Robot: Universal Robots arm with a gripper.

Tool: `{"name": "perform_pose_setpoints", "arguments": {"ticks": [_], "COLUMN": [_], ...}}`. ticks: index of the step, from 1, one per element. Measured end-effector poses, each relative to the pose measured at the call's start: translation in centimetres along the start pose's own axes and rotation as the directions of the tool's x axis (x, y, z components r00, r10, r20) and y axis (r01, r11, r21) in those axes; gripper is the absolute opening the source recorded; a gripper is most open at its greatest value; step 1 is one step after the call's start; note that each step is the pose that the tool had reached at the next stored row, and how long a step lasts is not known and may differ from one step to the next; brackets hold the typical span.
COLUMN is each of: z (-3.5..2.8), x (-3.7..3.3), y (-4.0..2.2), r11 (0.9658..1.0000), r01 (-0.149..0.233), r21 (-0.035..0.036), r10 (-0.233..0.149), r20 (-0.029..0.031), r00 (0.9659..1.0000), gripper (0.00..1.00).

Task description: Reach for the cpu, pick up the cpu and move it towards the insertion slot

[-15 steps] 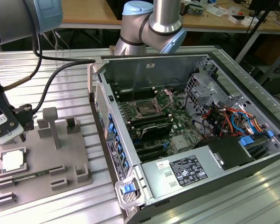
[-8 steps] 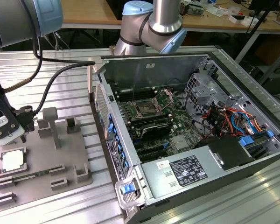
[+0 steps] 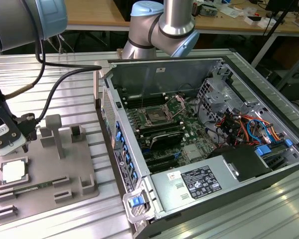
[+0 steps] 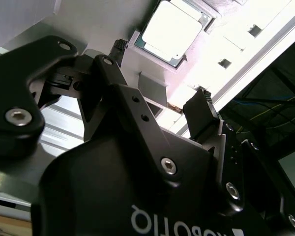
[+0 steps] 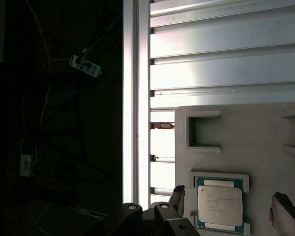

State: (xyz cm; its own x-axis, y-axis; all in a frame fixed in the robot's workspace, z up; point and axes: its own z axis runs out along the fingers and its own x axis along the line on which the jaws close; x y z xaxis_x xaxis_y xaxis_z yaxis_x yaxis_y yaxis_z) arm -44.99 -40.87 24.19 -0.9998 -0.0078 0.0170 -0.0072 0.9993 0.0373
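Jaws of the gripper are seen spread and empty, near the cpu and not touching it. The cpu is seated flat in a square recess of the grey tray, close to the tabletop edge at the exterior view's left. The insertion slot is located well apart from the cpu, inside the open computer case nearer the tabletop's middle.

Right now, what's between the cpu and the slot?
In the exterior view, from cpu to slot: posts on the tray, a strip of slatted table, then the case wall.
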Motion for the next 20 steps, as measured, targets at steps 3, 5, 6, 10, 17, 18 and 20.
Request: {"name": "perform_pose_setpoints", "arguments": {"ticks": [3, 5, 6, 10, 17, 18, 20], "z": [0.01, 0.02, 0.04, 0.43, 0.99, 1.04, 1.19], "x": [0.0, 0.0, 0.0, 0.04, 0.08, 0.09, 0.08], "y": [0.0, 0.0, 0.0, -0.01, -0.26, -0.35, -0.52], "r11": [1.0, 1.0, 1.0, 0.9999, 0.9999, 0.9999, 0.9999], "r01": [0.0, -0.001, -0.002, -0.011, -0.013, -0.013, -0.013], "r21": [0.0, 0.0, -0.0001, -0.0003, 0.0019, 0.0026, 0.0032], "r10": [0.0, 0.001, 0.002, 0.011, 0.013, 0.013, 0.013], "r20": [0.0, 0.0, 0.0001, 0.0001, -0.0003, -0.0004, -0.0003], "r00": [1.0, 1.0, 1.0, 0.9999, 0.9999, 0.9999, 0.9999], "gripper": [0.75, 0.75, 0.75, 0.75, 0.75, 0.75, 0.75]}}
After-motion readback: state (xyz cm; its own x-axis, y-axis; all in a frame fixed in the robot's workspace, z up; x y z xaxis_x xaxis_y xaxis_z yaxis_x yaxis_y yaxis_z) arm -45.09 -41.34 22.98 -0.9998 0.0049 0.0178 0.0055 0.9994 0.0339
